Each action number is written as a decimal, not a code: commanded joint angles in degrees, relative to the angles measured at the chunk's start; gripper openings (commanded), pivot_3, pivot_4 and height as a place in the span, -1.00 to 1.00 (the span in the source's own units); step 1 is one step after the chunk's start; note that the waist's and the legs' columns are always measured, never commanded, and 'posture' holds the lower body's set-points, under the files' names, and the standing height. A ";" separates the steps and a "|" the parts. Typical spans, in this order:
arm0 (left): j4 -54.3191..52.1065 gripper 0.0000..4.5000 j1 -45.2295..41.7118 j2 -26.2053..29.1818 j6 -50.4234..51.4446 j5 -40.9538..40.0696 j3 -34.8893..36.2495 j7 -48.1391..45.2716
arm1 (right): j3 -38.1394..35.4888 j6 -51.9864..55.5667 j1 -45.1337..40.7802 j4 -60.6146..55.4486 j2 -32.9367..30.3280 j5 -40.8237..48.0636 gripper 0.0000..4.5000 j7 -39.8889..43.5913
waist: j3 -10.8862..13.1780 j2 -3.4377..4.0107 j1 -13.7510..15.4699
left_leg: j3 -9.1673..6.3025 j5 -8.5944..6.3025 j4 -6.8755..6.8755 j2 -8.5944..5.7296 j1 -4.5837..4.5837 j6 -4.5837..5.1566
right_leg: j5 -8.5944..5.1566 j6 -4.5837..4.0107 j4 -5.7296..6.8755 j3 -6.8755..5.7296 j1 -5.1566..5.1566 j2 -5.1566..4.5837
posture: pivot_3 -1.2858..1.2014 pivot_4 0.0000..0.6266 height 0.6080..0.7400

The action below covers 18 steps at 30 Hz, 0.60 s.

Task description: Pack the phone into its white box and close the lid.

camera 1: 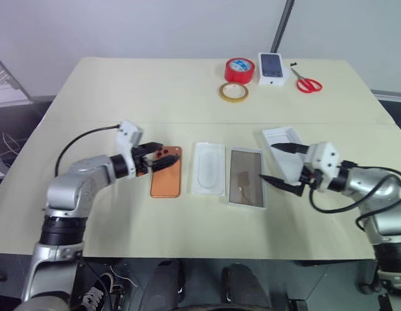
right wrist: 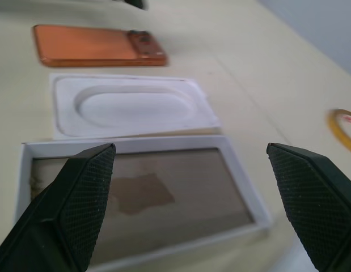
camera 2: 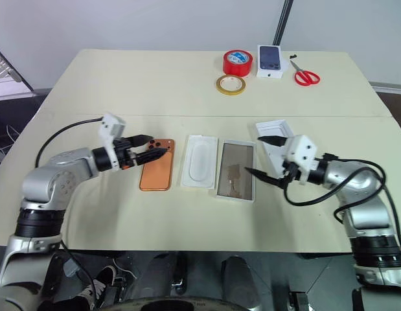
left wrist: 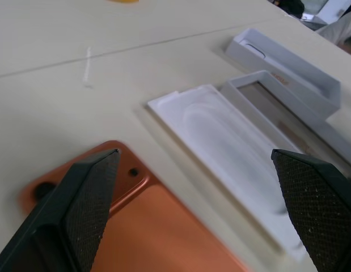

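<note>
Copper-orange phone [camera 1: 166,172] flat on the cream table [camera 1: 187,97], camera cluster at its far end, that end partly covered by the left gripper [camera 1: 160,157], black fingers spread wide and holding nothing. Beside it in a row, white moulded insert [camera 1: 207,169], then the white box [camera 1: 247,177] with grey-brown floor showing, then the lid [camera 1: 284,149], its near part hidden behind the right gripper [camera 1: 282,167], also spread wide and empty. Farther back, yellow tape ring [camera 1: 233,92], red tape roll [camera 1: 240,69], small white box bearing a dark phone picture [camera 1: 272,69], red-handled scissors [camera 1: 307,81].
</note>
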 commanded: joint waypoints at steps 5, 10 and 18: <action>0.12 1.00 -5.18 -5.48 17.22 -4.62 -0.43 6.08 | 0.39 -3.03 -2.45 2.25 1.37 -0.94 0.98 -0.82 | 0.04 -0.07 0.06 | -0.02 0.01 0.08 0.00 0.00 0.00 | -0.01 0.02 0.05 -0.04 0.04 0.06 | 0.03 -0.52 0.82; -1.93 1.00 -5.97 -5.45 21.61 -3.26 -4.41 8.13 | -0.29 -4.34 -1.11 2.79 1.35 -1.03 0.98 -1.20 | 0.04 -0.06 0.02 | -0.04 0.04 0.06 0.02 0.03 -0.06 | -0.01 0.02 0.07 -0.03 0.06 0.12 | 0.03 -0.52 0.82; 4.65 1.00 -8.86 -13.63 30.61 -4.78 3.73 14.92 | -1.06 -6.01 -0.02 3.55 0.97 -1.32 0.98 -1.79 | 0.03 -0.05 0.05 | -0.07 0.12 0.09 0.02 0.08 -0.20 | -0.01 0.02 0.07 -0.05 0.13 0.14 | 0.03 -0.52 0.82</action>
